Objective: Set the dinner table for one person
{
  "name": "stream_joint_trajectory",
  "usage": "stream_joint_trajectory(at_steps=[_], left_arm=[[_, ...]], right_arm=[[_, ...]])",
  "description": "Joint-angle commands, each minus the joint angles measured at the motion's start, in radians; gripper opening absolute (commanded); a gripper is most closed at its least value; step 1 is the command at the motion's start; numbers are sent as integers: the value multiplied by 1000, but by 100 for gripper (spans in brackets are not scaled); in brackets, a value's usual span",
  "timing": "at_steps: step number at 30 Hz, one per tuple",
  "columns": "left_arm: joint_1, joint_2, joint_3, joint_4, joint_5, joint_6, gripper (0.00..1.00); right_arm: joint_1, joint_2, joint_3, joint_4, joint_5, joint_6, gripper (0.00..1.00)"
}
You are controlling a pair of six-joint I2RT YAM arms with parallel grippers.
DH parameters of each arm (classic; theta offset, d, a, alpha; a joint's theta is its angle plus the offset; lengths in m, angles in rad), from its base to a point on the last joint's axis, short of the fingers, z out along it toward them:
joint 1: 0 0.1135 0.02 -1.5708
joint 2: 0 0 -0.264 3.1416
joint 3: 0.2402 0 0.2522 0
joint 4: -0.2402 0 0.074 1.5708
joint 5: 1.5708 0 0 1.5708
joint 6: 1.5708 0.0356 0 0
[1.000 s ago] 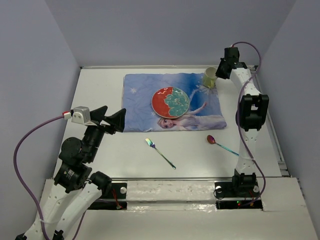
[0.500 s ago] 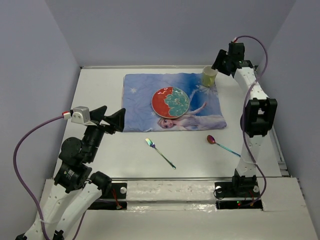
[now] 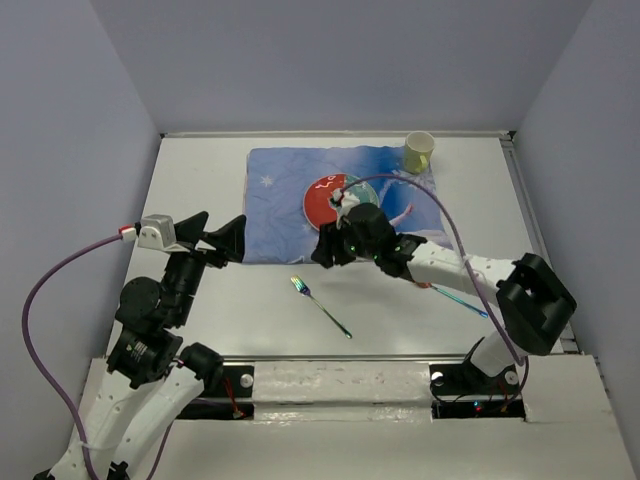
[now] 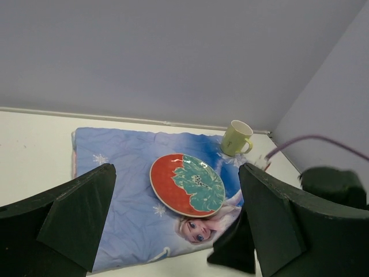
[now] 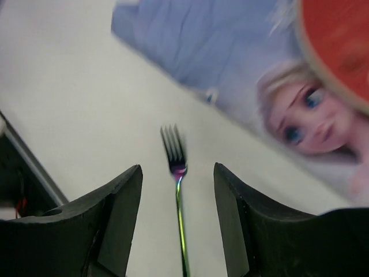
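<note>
White table (image 3: 200, 170) carries everything. Blue placemat (image 3: 280, 200) lies at its far middle, with the plate (image 4: 187, 184) on it. Left tool (image 3: 217, 230) gapes wide and empty off to the side. Right tool (image 5: 177, 168) hangs open and empty over the fork (image 5: 174, 154), which lies on the table near the mat.

Risks:
- The flat fork may skid or pivot if 1 jaw lands first.
- The right arm, low over the plate, could nudge it.

You have bare table (image 3: 200, 180) on both sides of the fork (image 3: 322, 307). The right arm (image 3: 455, 268) passes above the spoon (image 3: 461, 301) and leaves your way down to the fork clear.
</note>
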Motion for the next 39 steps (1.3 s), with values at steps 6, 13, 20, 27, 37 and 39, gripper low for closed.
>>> stream_joint_trajectory(at_steps=[6, 13, 20, 27, 37, 39], left_arm=[[7, 4, 0, 36, -20, 22, 99], [9, 21, 1, 38, -1, 20, 99], [10, 17, 0, 39, 2, 23, 99], [12, 14, 0, 39, 3, 23, 99], [13, 4, 1, 39, 6, 23, 99], [13, 1, 1, 41, 5, 23, 99]], right_arm=[[234, -4, -144, 31, 143, 36, 56], [306, 39, -150, -108, 192, 60, 49], [366, 126, -98, -174, 288, 53, 43], [406, 202, -32, -205, 337, 40, 23], [431, 143, 88, -199, 380, 38, 0], [431, 125, 117, -181, 435, 6, 0]])
